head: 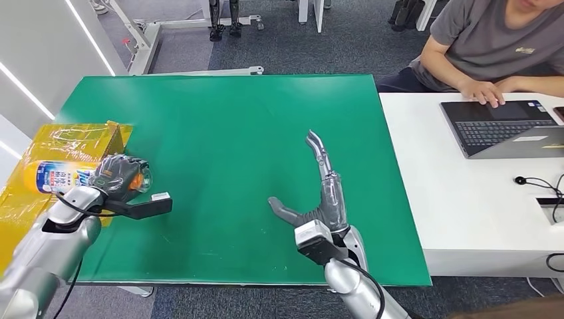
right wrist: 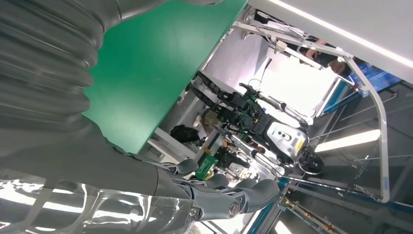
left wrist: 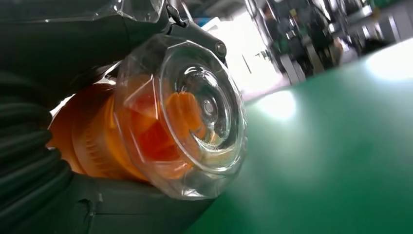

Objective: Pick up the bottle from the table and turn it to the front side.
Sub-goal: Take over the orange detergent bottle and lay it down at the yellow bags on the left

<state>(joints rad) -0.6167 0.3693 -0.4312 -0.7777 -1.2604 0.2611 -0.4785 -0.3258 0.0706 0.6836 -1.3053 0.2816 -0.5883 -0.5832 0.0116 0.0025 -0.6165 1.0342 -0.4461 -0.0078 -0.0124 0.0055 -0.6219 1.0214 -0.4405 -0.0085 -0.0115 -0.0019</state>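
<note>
Already the left hand (head: 118, 174) is grasping the bottle (head: 63, 175) near its clear cap, holding it sideways at the left edge of the green desk (head: 226, 133), just in front of the yellow box (head: 73, 136). The pick-up seems to be done or nearly so; whether the bottle is fully clear of the desk is hard to tell. Turning its label to the front is remaining. The right hand (head: 319, 193) is hovering released, fingers spread, mid-desk.

A green bench (head: 219, 119) carries a tape-wrapped yellow box (head: 63, 143) at its left edge, apparently overhanging it.
</note>
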